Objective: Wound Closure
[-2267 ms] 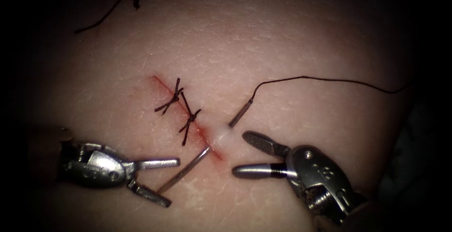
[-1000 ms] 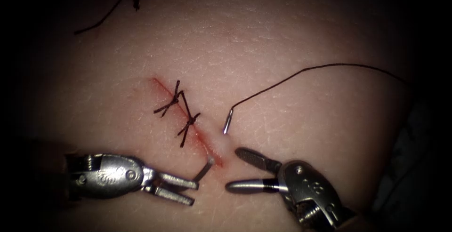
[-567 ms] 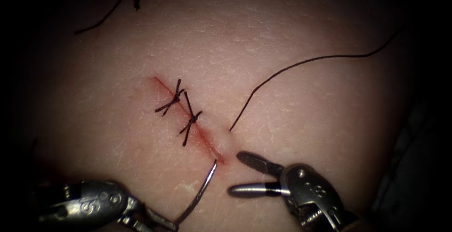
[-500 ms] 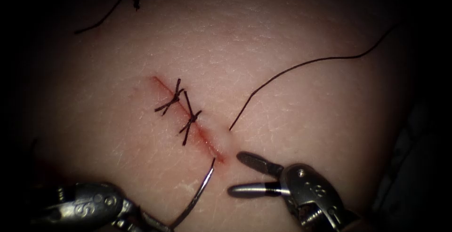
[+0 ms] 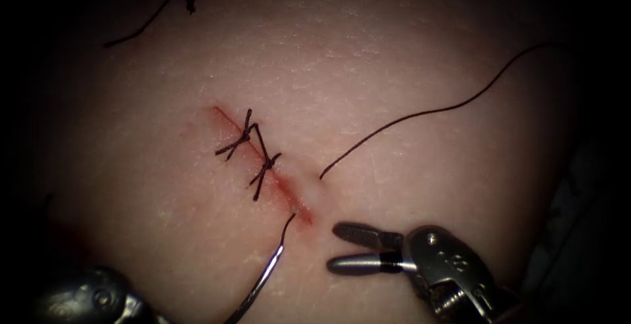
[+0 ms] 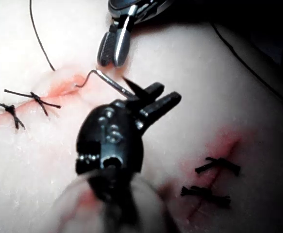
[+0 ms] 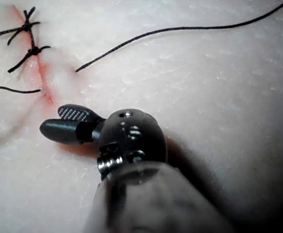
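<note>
The cut (image 5: 289, 196) runs diagonally across the tissue (image 5: 394, 68) and carries two knotted stitches (image 5: 240, 138) on its upper part. The needle (image 5: 259, 281) is out of the tissue, left of the cut's lower end. My left tool (image 6: 169, 92) is shut on its body, and the tail end points at the cut. Thread (image 5: 420, 114) enters the tissue right of the cut, comes out at the cut's lower end and joins the needle (image 6: 114, 83). My right tool (image 5: 332, 250) hovers just right of the cut's lower end, jaws narrowly open, holding nothing.
A loose cut piece of thread (image 5: 141, 25) and a small scrap (image 5: 190, 0) lie at the far left of the tissue. A second stitched cut (image 6: 214, 167) appears beside the left tool. The long thread tail (image 7: 190, 29) trails off to the right.
The left tool took the needle and drew it out on the left of the cut, down and to the left, and thread followed through. The right tool's jaws have narrowed.
</note>
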`<state>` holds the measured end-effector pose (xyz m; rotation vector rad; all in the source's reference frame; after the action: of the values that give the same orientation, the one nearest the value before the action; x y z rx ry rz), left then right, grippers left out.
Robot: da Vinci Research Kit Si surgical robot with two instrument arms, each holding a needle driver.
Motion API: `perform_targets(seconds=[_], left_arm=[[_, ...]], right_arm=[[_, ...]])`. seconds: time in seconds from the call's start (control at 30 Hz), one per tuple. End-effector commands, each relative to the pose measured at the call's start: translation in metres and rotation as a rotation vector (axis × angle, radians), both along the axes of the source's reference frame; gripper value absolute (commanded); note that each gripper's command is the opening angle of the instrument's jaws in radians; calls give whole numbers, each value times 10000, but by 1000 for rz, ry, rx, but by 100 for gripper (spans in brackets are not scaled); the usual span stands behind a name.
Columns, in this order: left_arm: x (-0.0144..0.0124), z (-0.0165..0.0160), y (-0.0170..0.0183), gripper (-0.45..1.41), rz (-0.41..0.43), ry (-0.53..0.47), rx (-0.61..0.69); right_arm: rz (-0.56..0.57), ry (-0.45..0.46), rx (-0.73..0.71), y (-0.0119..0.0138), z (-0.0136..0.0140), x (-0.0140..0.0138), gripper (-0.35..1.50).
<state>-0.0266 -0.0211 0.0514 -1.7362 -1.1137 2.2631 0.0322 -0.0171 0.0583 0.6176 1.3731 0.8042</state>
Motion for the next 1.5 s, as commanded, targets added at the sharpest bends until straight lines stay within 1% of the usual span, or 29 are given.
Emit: perform_targets(seconds=[0.03, 0.07, 0.13, 0.17, 0.23, 0.3, 0.33, 0.37, 0.4, 0.43, 0.47, 0.5, 0.53, 0.57, 0.6, 0.67, 0.7, 0.77, 0.83, 1.0, 1.07, 1.13, 1.2, 1.4, 1.5], left_arm=[[-5, 5, -4, -45, -29, -6, -15], [-7, 4, 0, -45, -49, -5, -34], [-14, 0, 8, -45, -89, 8, -90], [-21, -2, 17, -45, -130, 14, -152], [-26, -4, 25, -45, -175, 4, -180], [-34, -8, 46, -45, -262, -13, -230], [-36, -9, 50, -45, -281, -14, -236], [-38, -10, 54, -45, -297, -16, -243], [-40, -10, 58, -45, -306, -16, -256], [-42, -10, 62, -45, -318, -12, -271], [-44, -9, 64, -45, -321, -8, -281], [-47, -9, 66, -45, -325, -4, -291], [-50, -8, 67, -45, -327, 1, -308], [-53, -7, 67, -45, -331, 2, -320], [-55, -6, 67, -45, -332, 4, -332], [-61, -3, 64, -45, -339, 16, -361], [-63, -2, 63, -45, -340, 22, -375], [-69, 2, 60, -45, -357, 38, -407], [-74, 6, 57, -45, -369, 50, -446], [-85, 21, 39, -45, -378, 97, -545], [-88, 29, 31, -45, -372, 117, -589], [-90, 36, 26, -45, -364, 137, -644], [-92, 42, 19, -45, -353, 154, -697], [-92, 52, 6, -45, -335, 188, -799], [-94, 53, 3, -45, -339, 205, -852]], right_arm=[[18, 9, -2, -5, -4, 8, 5], [28, 0, -10, -3, -12, 7, 27], [41, -12, -10, 1, -24, 7, 81], [59, -31, -24, 8, -38, 6, 115], [70, -46, -35, 13, -51, 4, 118], [89, -65, -13, 27, -77, 1, 121], [91, -66, -5, 30, -82, 1, 121], [93, -63, 2, 33, -86, 0, 113], [107, -47, 62, 38, -92, -1, 96], [122, -30, 95, 41, -95, -2, 84], [137, -14, 104, 43, -99, -3, 61], [161, -22, 122, 46, -102, -4, 46], [174, -42, 134, 49, -105, -5, 46], [182, -65, 147, 52, -107, -7, 52], [197, -90, 166, 56, -109, -9, 64], [238, -122, 215, 64, -111, -13, 94], [260, -140, 243, 68, -112, -15, 103], [283, -193, 296, 77, -114, -21, 111], [296, -248, 336, 83, -116, -24, 110], [295, -315, 403, 92, -118, -33, 116], [302, -310, 435, 95, -119, -36, 123], [315, -309, 466, 99, -118, -38, 135], [320, -306, 485, 103, -117, -38, 138], [313, -270, 534, 109, -115, -35, 138], [304, -241, 576, 109, -114, -26, 138]])
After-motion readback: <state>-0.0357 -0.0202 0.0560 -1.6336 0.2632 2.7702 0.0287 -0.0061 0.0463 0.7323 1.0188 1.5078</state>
